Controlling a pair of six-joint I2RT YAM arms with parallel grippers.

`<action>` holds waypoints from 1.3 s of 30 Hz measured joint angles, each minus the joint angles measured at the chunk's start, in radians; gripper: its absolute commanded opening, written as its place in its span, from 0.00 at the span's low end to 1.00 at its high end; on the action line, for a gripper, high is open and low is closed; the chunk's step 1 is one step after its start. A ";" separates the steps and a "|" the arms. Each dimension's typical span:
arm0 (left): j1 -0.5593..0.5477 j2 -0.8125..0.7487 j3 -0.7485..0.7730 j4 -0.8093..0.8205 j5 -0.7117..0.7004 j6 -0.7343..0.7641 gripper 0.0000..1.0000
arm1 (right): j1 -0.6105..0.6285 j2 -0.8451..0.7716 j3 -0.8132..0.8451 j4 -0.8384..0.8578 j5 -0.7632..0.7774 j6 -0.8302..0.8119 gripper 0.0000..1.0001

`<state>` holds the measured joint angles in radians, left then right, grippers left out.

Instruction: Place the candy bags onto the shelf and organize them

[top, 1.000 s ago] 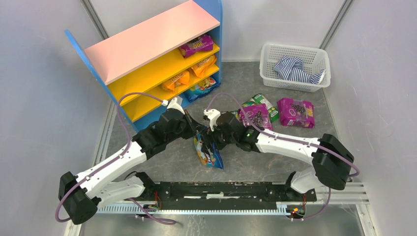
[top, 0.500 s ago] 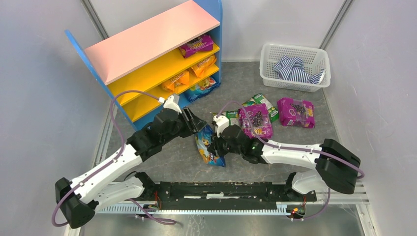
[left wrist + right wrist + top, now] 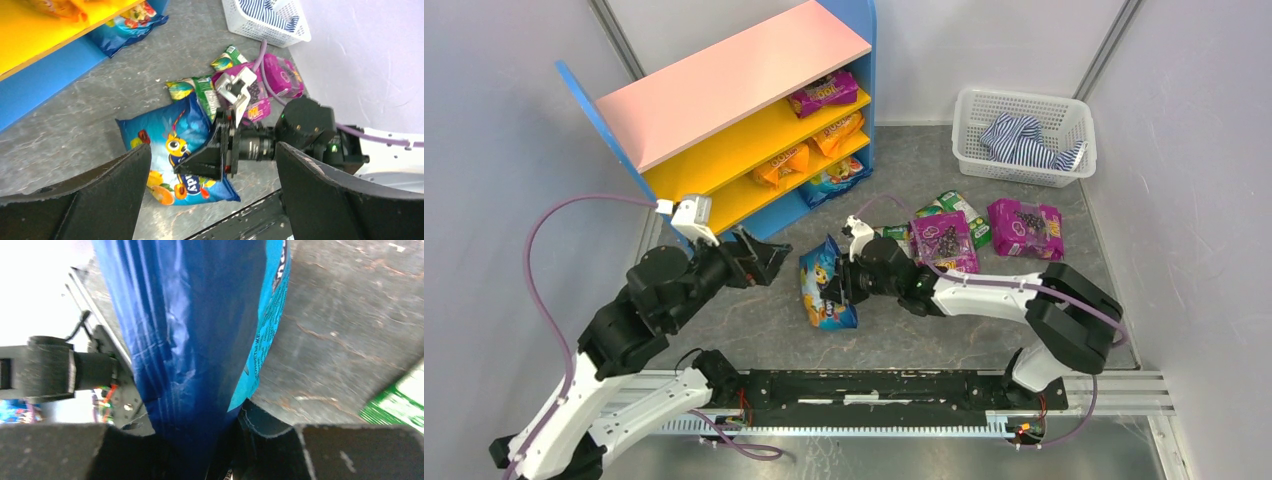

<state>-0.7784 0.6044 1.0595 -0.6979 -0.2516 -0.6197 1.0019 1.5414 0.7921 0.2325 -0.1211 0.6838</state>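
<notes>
My right gripper (image 3: 844,284) is shut on the right edge of a shiny blue candy bag (image 3: 821,290), which it holds up off the floor. The right wrist view shows that blue bag (image 3: 190,340) pinched between my jaws (image 3: 220,440). My left gripper (image 3: 759,258) is open and empty, a hand's width left of the bag; its wrist view looks at the bag (image 3: 160,145) past my wide-spread fingers (image 3: 75,200). The shelf (image 3: 734,80) holds a purple bag (image 3: 824,93), two orange bags (image 3: 839,128) and a blue bag (image 3: 834,177). Purple bags (image 3: 944,240) and green bags (image 3: 964,208) lie on the floor.
A white mesh basket (image 3: 1024,105) with a striped cloth (image 3: 1019,140) sits at the back right. Another purple bag (image 3: 1024,228) lies near the right wall. The black base rail (image 3: 874,385) runs along the near edge.
My left gripper opened, let go of the blue bag and drew back to the left. My right gripper closed on the bag and carried it slightly left.
</notes>
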 measured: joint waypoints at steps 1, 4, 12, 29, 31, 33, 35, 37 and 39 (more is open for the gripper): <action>0.000 -0.024 -0.006 -0.020 -0.004 0.009 1.00 | -0.005 0.018 0.012 0.021 -0.018 0.026 0.10; 0.000 -0.078 -0.044 -0.042 -0.010 0.025 1.00 | -0.018 0.088 0.060 0.087 -0.061 0.093 0.10; 0.000 -0.259 -0.153 -0.048 -0.114 0.093 1.00 | -0.051 0.240 0.163 0.261 -0.065 0.228 0.07; 0.000 -0.385 -0.233 -0.003 -0.188 0.139 1.00 | -0.060 0.440 0.292 0.568 -0.007 0.525 0.06; 0.000 -0.385 -0.234 -0.003 -0.187 0.145 1.00 | -0.060 0.496 0.331 0.623 0.024 0.594 0.06; 0.000 -0.386 -0.235 -0.002 -0.185 0.149 1.00 | -0.058 0.557 0.380 0.665 0.057 0.656 0.06; 0.000 -0.395 -0.238 -0.002 -0.186 0.152 1.00 | -0.057 0.620 0.436 0.693 0.099 0.703 0.06; 0.000 -0.407 -0.242 -0.002 -0.187 0.154 1.00 | -0.057 0.666 0.477 0.694 0.133 0.731 0.06; 0.000 -0.415 -0.242 -0.001 -0.188 0.157 1.00 | -0.055 0.701 0.504 0.693 0.177 0.751 0.06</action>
<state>-0.7784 0.1898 0.8173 -0.6991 -0.4393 -0.4629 0.9470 2.2421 1.2964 0.9257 0.0555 1.4345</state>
